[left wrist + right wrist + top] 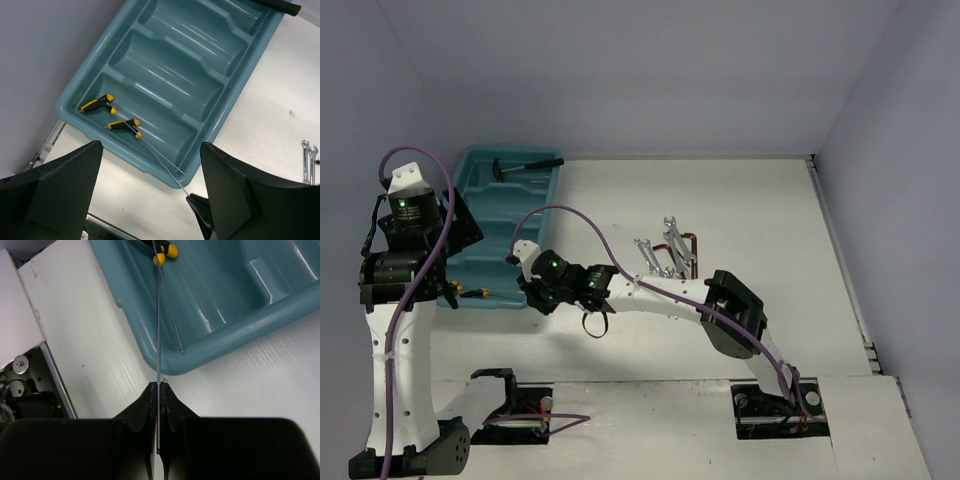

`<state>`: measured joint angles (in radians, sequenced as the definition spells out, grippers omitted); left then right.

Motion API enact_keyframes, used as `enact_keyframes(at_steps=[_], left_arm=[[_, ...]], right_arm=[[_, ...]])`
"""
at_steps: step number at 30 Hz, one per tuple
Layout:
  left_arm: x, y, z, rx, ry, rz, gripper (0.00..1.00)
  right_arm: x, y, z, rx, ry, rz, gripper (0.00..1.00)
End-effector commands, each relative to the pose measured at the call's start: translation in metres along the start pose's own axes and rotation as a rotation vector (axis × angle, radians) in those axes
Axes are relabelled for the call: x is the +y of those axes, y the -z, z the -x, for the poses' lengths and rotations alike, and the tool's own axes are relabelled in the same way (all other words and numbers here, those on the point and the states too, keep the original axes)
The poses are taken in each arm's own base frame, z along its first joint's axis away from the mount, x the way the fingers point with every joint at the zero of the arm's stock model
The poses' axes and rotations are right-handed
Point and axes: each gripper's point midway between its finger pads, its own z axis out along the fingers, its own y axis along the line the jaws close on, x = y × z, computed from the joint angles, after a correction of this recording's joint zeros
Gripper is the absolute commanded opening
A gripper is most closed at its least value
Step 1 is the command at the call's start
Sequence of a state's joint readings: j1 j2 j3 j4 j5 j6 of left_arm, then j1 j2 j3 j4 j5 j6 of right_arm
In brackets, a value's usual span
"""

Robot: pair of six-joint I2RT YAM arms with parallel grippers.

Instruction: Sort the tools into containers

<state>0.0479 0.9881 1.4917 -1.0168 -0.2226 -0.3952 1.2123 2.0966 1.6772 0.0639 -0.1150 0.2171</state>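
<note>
Screwdriver [158,315] across tray [240,331] rim, wrenches [660,255] close together

A white table [770,220] with a matte, lightly scuffed top fills the scene. Plain pale grey-lilac walls close it in: a back wall [640,70], a left wall [350,120] and a right wall [910,200]. A seam [670,378] crosses the tabletop near its front. The light is soft and even, with faint shadows.
</note>
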Motion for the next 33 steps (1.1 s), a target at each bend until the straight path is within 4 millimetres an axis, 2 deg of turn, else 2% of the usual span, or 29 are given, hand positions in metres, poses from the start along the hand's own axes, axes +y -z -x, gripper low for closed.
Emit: enact_keyframes(at_steps=[1, 3, 8, 11, 13, 16, 18, 21, 23, 25, 26, 29, 33], left_arm=[[-0.005, 0.004, 0.008, -0.039, 0.017, -0.033, 0.76], [-0.005, 0.004, 0.007, -0.038, 0.015, -0.034, 0.75], [-0.008, 0.005, 0.006, -0.035, 0.014, -0.052, 0.76], [-0.011, 0.006, 0.004, -0.027, 0.012, -0.072, 0.75], [-0.013, 0.005, 0.003, -0.021, 0.010, -0.080, 0.76], [-0.017, 0.006, 0.003, -0.016, 0.014, -0.101, 0.75], [-0.019, 0.006, 0.003, -0.014, 0.012, -0.113, 0.75], [-0.026, 0.007, 0.005, -0.005, 0.006, -0.146, 0.76], [-0.031, 0.009, 0.007, -0.004, 0.004, -0.177, 0.76], [-0.038, 0.010, 0.009, 0.000, -0.002, -0.209, 0.76], [-0.041, 0.010, 0.009, 0.007, -0.004, -0.224, 0.76], [-0.054, 0.010, 0.007, 0.033, -0.011, -0.288, 0.76], [-0.069, 0.012, 0.005, 0.062, -0.017, -0.355, 0.76]], right_arm=[[0.011, -0.006, 0.050, -0.146, 0.044, 0.072, 0.00], [0.013, -0.008, 0.058, -0.162, 0.059, 0.077, 0.01], [0.011, -0.020, 0.062, -0.172, 0.066, 0.069, 0.07], [0.007, -0.019, 0.067, -0.185, 0.065, 0.051, 0.23], [0.001, -0.012, 0.072, -0.196, 0.060, 0.029, 0.39], [-0.017, 0.007, 0.085, -0.226, 0.051, -0.030, 0.57], [-0.029, 0.014, 0.084, -0.227, 0.037, -0.072, 0.64], [-0.057, 0.051, 0.098, -0.274, -0.009, -0.153, 0.67], [-0.096, 0.068, 0.087, -0.268, -0.052, -0.273, 0.68], [-0.128, 0.095, 0.086, -0.288, -0.118, -0.354, 0.68], [-0.147, 0.108, 0.079, -0.286, -0.157, -0.404, 0.68], [-0.197, 0.141, 0.039, -0.240, -0.268, -0.546, 0.68], [-0.240, 0.179, -0.031, -0.154, -0.403, -0.692, 0.67]])
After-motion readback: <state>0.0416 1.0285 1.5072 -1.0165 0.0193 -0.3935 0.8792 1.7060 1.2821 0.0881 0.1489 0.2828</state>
